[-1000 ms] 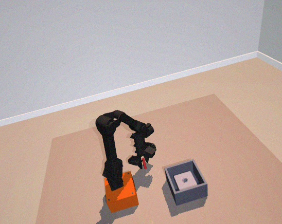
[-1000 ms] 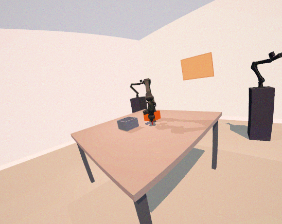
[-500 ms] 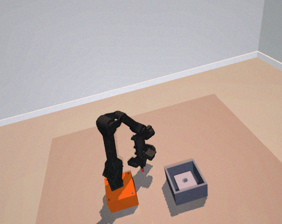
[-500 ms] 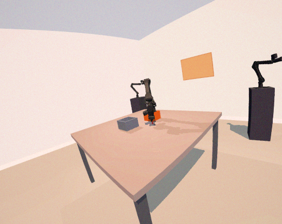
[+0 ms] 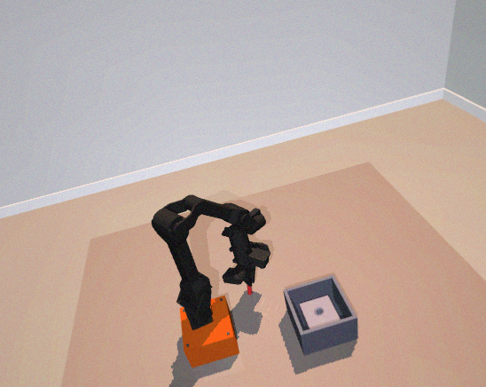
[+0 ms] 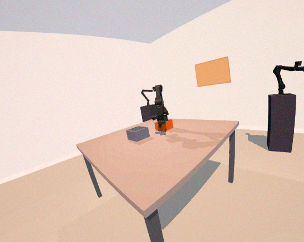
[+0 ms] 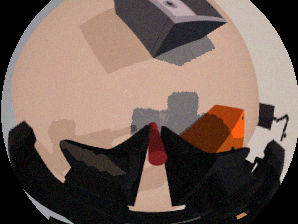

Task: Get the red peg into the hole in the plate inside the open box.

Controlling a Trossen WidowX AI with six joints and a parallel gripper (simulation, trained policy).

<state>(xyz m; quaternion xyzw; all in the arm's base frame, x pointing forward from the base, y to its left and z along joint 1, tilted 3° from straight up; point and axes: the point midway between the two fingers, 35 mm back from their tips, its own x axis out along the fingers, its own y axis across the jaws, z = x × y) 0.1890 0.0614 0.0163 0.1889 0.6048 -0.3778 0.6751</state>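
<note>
My gripper (image 5: 249, 284) (image 7: 155, 129) is shut on the red peg (image 5: 249, 290) (image 7: 158, 150). The peg points down out of the fingertips in the top view, and its other end shows between the fingers in the wrist view. It seems to hang a little above the table; the exact gap is hard to tell. The open grey box (image 5: 331, 339) (image 6: 138, 135) (image 7: 140, 25) stands apart, to the right of the gripper in the top view. The pale plate (image 5: 308, 307) lies at its bottom, with a round hole (image 5: 318, 311) that looks empty.
The orange base block (image 5: 211, 343) (image 6: 170, 125) (image 7: 217, 117) stands close to the gripper, to the right of the fingertips in the wrist view. The box's raised walls surround the plate. The table (image 6: 146, 172) carries these things; its edges show in the exterior view.
</note>
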